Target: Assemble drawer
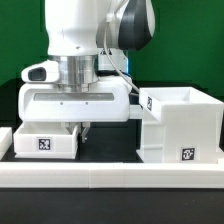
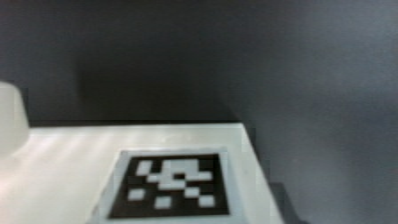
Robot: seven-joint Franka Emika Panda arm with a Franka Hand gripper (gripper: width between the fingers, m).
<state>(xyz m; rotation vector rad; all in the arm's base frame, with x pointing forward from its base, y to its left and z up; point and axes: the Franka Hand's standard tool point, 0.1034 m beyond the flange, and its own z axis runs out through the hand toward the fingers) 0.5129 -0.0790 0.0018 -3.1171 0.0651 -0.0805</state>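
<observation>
A large open-topped white drawer box [image 1: 180, 125] with marker tags stands at the exterior view's right. A smaller white drawer part [image 1: 45, 142] with a black-and-white tag on its front sits at the left on the black table. My gripper [image 1: 78, 130] is low, right at that part's right end; its fingers are partly hidden by the part, and I cannot tell whether they are open or shut. The wrist view shows the part's flat white face [image 2: 71, 165] with a tag [image 2: 173, 185] close below the camera. No fingertips show there.
A white rail [image 1: 110, 172] runs along the table's front edge. Another white piece [image 1: 5, 140] sits at the far left edge. Black table [image 1: 110, 148] lies between the two drawer pieces. A green wall is behind.
</observation>
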